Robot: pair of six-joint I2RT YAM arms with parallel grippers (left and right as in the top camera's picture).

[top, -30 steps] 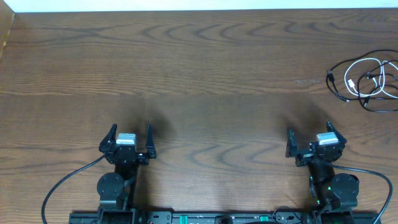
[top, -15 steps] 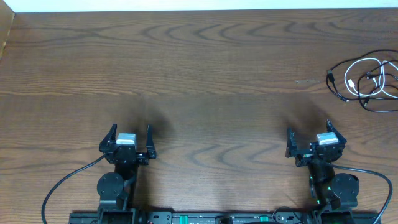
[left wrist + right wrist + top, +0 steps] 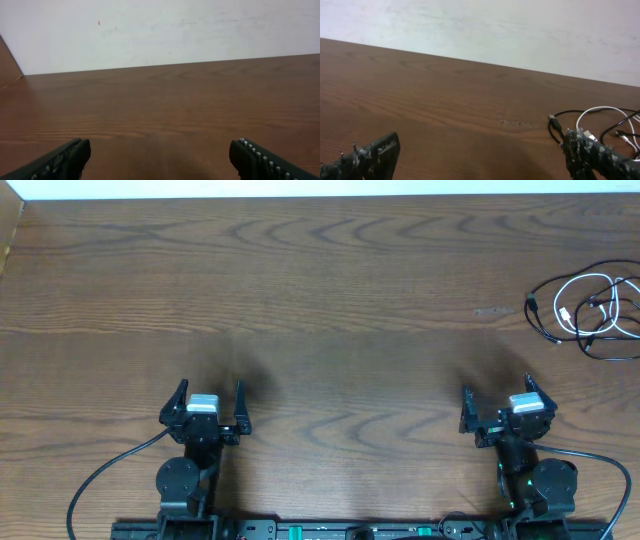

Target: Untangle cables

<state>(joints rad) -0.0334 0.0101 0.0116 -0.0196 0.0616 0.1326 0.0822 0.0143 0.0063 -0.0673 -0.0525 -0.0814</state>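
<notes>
The cables (image 3: 590,308) lie in a loose tangle at the table's far right edge: thin black cords and one white cord, with small plugs at their ends. They also show in the right wrist view (image 3: 600,122), partly behind my right finger. My right gripper (image 3: 497,402) is open and empty near the front edge, well short of the cables. My left gripper (image 3: 209,398) is open and empty at the front left; in the left wrist view (image 3: 160,157) only bare wood lies between its fingers.
The wooden table (image 3: 320,310) stretches wide between the arms and the far edge. A white wall (image 3: 160,30) rises behind it. Thick black arm cables (image 3: 110,470) run along the front edge by both arm bases.
</notes>
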